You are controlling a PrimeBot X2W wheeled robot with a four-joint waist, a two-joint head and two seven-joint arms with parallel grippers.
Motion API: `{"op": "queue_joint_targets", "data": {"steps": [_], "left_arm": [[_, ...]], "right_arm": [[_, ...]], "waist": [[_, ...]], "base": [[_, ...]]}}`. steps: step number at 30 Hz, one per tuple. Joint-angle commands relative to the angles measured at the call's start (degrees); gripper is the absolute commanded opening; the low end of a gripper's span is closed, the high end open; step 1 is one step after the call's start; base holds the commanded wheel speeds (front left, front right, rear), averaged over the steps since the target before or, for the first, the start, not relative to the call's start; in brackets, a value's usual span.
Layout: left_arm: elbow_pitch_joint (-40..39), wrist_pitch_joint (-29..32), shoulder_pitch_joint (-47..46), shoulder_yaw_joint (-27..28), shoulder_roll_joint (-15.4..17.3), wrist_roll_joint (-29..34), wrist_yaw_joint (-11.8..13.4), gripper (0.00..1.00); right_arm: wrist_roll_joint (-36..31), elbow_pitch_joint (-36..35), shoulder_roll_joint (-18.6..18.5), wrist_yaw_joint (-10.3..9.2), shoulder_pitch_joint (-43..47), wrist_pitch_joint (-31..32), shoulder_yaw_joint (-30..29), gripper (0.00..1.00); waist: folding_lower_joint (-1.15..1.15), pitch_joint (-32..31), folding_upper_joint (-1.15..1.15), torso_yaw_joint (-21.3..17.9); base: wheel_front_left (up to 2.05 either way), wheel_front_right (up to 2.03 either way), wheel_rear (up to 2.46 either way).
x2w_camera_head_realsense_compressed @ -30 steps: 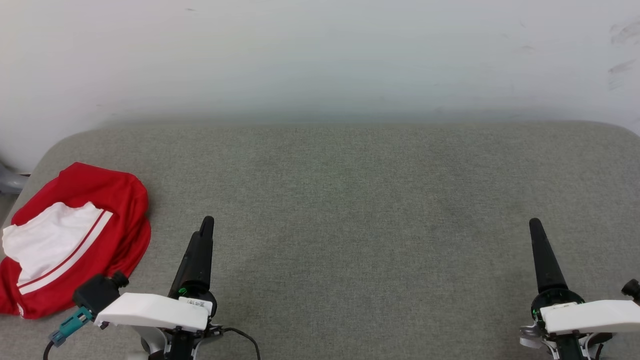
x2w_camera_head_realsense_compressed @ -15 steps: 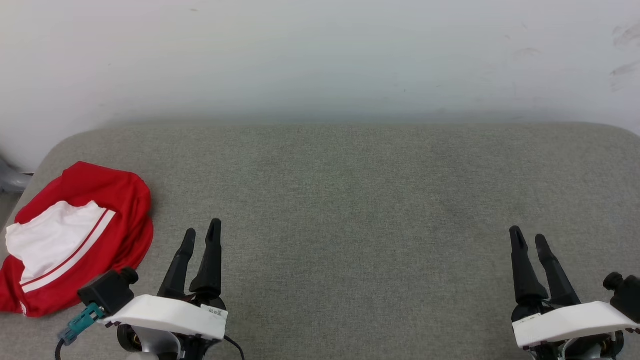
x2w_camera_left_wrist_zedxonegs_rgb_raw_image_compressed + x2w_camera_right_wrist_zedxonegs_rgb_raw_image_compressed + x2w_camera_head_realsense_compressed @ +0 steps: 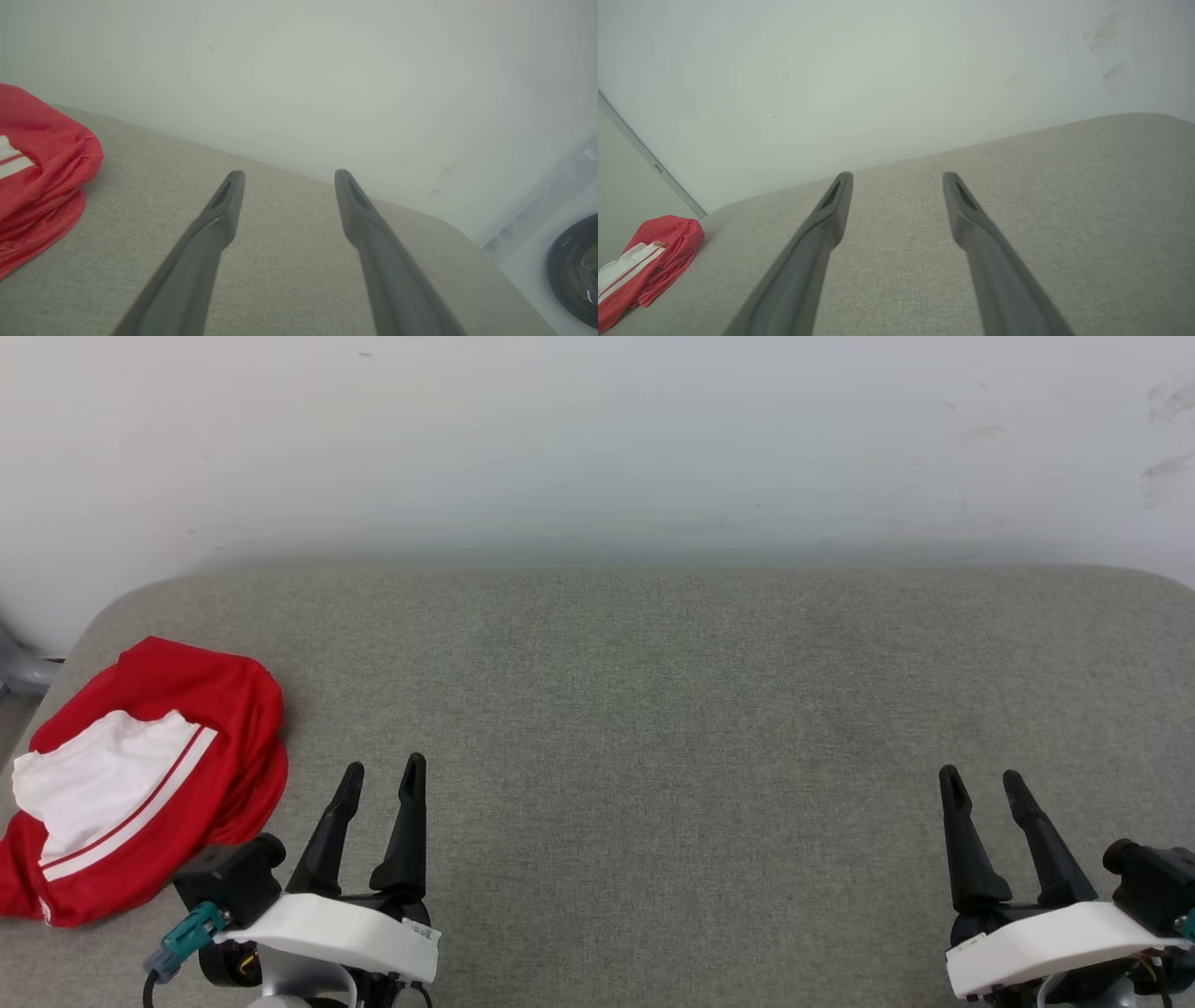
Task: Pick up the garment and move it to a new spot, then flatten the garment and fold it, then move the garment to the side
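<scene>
The garment (image 3: 140, 775), a red shirt with a white, red-striped sleeve on top, lies folded into a bundle at the left end of the grey cushioned surface (image 3: 653, 709). It also appears at the left edge of the left wrist view, garment (image 3: 37, 163), and small at the lower left of the right wrist view, garment (image 3: 649, 261). My left gripper (image 3: 383, 775) stands open just right of the garment, apart from it, with nothing between its fingers. Far off at the lower right, my right gripper (image 3: 982, 784) is open and empty too.
A pale wall (image 3: 597, 448) runs directly behind the cushioned surface. Past the surface's edge in the left wrist view sits a dark round object (image 3: 577, 270) on a pale floor. A grey object (image 3: 19, 672) shows beyond the left end.
Both grippers have turned about their wrists, so each now shows two spread fingers instead of one edge-on. The left has drifted slightly right. The garment has not moved.
</scene>
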Motion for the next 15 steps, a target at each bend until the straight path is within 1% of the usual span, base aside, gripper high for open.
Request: {"op": "queue_joint_targets", "data": {"steps": [1, 15], "left_arm": [[-0.5, -0.7, 0.0, -0.1, 0.3, 2.0, -0.1, 1.0], [1.0, -2.6, 0.3, -0.5, 0.3, 9.7, -0.1, 1.0]], "right_arm": [[-2.6, -1.2, -0.1, 0.11, -0.1, -0.1, 0.0, 1.0], [-11.6, -3.5, -0.1, 0.11, 1.0, 0.9, -0.6, 1.0]], "waist": [[0.0, 0.0, 0.0, 0.0], [0.0, -0.2, 0.0, 0.3]], "base": [[0.0, 0.0, 0.0], [0.0, 0.0, 0.0]]}}
